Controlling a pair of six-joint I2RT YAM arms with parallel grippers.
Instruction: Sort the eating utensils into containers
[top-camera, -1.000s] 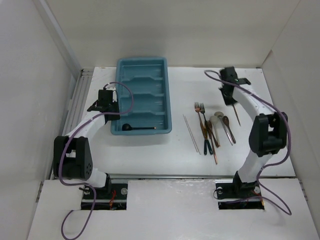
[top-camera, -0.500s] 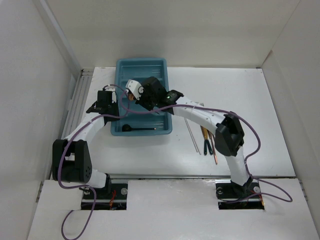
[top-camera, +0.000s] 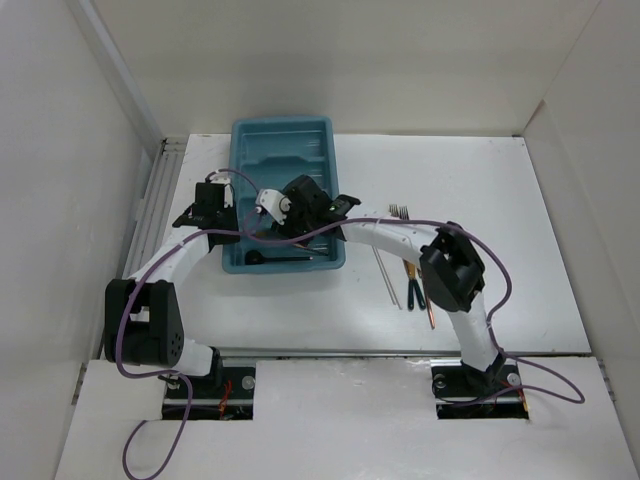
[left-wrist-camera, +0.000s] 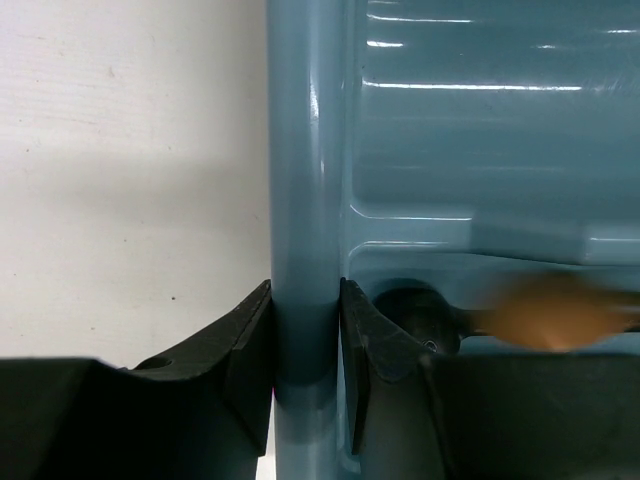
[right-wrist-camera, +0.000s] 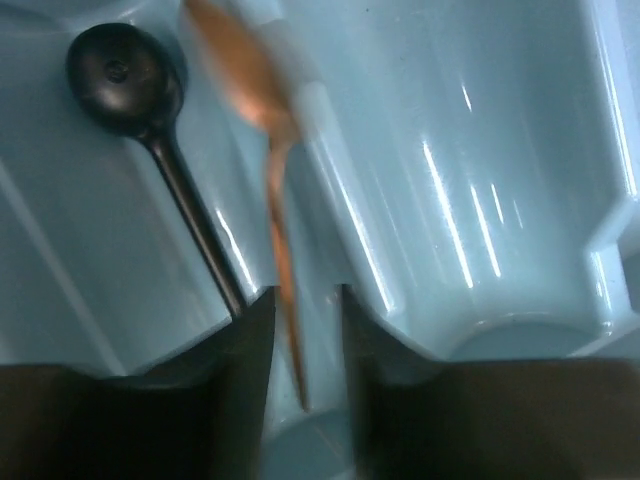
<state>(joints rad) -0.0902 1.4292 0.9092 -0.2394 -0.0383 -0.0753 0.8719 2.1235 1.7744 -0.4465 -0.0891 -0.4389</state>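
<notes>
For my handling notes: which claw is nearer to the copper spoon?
Right. The copper spoon is between the fingers of the right claw, over the tray. The left claw clamps the tray's left rim, off to the spoon's side.

Even, bright light from above leaves only soft shadows on the white table (top-camera: 500, 180), white glare streaks lie on the teal tray (right-wrist-camera: 480, 200), and the copper spoon (right-wrist-camera: 245, 85) is motion-blurred (in both wrist views).

A white table (top-camera: 470, 175) stands boxed in by a plain white left wall (top-camera: 60, 180), back wall (top-camera: 330, 60) and right wall (top-camera: 600, 200); a ribbed strip (top-camera: 158, 195) lines its left edge; a white panel (top-camera: 340, 420) covers the near side; the light is even, the shadows soft.
</notes>
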